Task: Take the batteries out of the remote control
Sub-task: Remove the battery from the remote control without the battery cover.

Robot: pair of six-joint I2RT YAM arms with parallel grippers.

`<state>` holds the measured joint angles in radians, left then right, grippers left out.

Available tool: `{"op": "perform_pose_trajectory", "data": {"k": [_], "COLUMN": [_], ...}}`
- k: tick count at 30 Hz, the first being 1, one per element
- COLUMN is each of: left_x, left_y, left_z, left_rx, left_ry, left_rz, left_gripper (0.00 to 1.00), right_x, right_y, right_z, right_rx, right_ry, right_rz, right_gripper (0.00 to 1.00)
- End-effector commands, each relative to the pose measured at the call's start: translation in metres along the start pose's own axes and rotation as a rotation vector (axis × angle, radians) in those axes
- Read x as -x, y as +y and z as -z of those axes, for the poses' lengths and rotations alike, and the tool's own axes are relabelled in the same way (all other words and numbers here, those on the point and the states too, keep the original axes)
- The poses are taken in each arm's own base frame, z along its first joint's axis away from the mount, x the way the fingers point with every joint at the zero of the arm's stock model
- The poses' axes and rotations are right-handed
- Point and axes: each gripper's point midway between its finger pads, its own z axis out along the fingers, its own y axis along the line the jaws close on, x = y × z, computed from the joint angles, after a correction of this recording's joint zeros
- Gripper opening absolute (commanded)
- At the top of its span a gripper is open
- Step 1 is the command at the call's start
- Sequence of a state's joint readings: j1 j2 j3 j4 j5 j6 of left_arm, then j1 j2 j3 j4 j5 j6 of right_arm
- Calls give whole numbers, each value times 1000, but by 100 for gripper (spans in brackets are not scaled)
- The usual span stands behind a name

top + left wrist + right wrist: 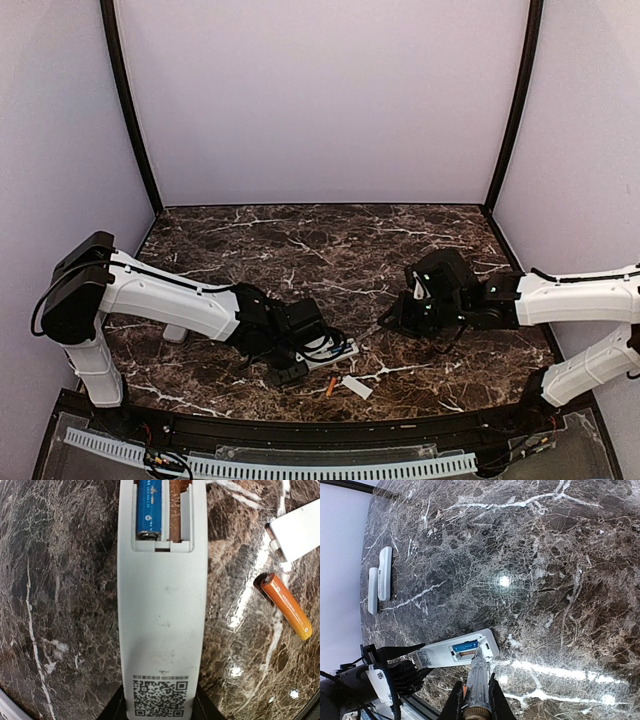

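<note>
remote (162,630) near table (400,250) edge, battery (285,606) beside

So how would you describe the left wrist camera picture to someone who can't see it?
A white remote, back up against a dark marble table, shows an open battery bay: one blue battery in the left slot, the right slot empty. An orange battery and a white cover lie beside it.

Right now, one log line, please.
left fingers: grip remote | right fingers: hold tool | blue battery: in remote | orange battery: on table
</note>
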<state>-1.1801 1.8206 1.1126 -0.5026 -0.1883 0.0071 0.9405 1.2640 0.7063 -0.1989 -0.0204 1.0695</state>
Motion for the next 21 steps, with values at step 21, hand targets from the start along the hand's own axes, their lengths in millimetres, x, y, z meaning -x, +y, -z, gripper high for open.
{"op": "perform_pose_trajectory", "data": {"k": [21], "left_x": [-20], "left_y": [3], "left_z": [-18], "left_rx": [24], "left_ry": [91], "left_rz": [-8], "left_gripper": [18], "right_x": [-4], "right_y": [81], "right_z": [30], "right_rx": [283], "right_ry": [62], "right_rz": [-11], "right_gripper": [0]}}
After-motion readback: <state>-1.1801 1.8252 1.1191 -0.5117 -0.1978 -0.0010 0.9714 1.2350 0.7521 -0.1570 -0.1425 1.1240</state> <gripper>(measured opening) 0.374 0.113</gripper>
